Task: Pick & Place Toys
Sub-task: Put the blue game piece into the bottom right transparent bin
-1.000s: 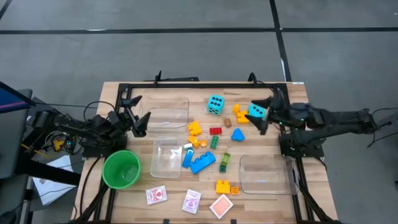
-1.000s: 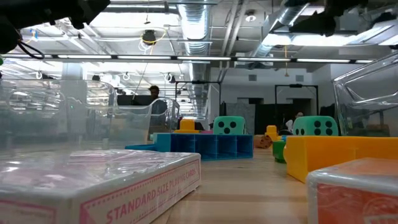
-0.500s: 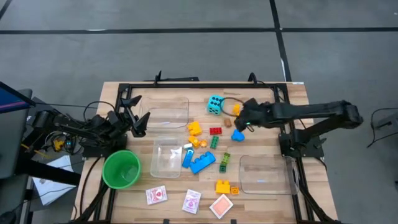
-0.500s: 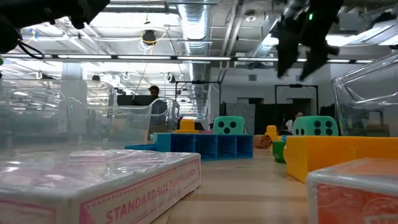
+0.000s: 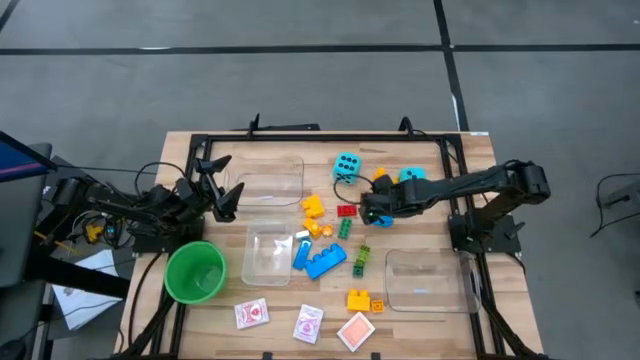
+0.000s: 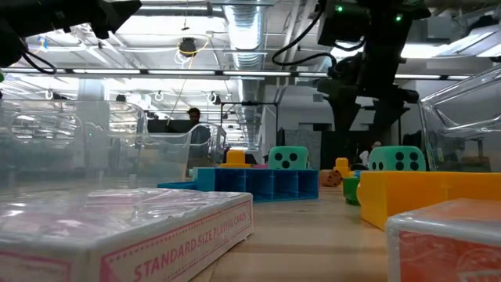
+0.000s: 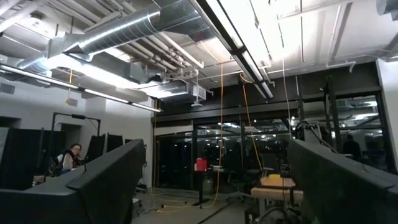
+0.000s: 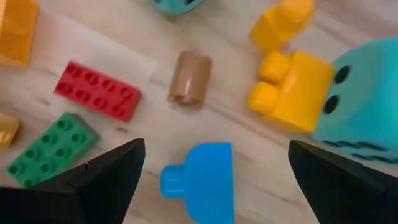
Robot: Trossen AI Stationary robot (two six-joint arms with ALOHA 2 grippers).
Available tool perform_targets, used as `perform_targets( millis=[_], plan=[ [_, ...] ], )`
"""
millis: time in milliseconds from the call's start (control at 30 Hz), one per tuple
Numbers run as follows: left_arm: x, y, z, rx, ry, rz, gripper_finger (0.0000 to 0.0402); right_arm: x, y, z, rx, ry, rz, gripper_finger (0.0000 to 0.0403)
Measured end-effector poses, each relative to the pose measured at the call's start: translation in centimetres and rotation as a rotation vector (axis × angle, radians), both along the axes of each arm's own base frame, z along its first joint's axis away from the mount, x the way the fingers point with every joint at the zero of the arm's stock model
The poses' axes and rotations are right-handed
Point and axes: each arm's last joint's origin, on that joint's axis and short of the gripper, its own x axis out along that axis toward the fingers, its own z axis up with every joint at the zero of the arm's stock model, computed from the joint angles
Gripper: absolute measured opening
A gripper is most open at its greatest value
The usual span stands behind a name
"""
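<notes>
Right gripper (image 5: 368, 212) hangs open over my blue brick (image 8: 200, 180), mid-table beside the red brick (image 8: 97, 91). I'd descend straight, straddling it squarely before closing; left gripper (image 5: 222, 196) waits open.

Table (image 5: 420, 310): pale planked wood, matt. Bricks (image 8: 97, 91): smooth glossy plastic. Die (image 8: 367, 93): matt foam. Bins (image 5: 428, 280): clear plastic.

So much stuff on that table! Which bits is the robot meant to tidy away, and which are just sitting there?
Part of the job:
- two cyan dice
- small plastic bricks, including the blue piece under the right end effector, which is open
- three packs of playing cards

Just sitting there:
- green cup
- clear plastic bins
- left end effector, waiting open at the table's left
</notes>
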Motion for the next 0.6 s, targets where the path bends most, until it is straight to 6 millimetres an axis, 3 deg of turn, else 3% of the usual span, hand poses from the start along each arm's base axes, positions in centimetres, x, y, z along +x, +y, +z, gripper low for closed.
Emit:
perform_targets(
  millis=[233,600],
  plan=[
    [0.1,0.0,-0.2,-0.012,0.016,-0.011,0.0392,0.8,1.0,-1.7,0.021,0.038,0.013,0.0388],
    [0.2,0.0,-0.2,-0.033,0.010,-0.026,0.0392,1.4,1.0,-3.8,0.016,0.120,0.015,0.0388]
  ],
)
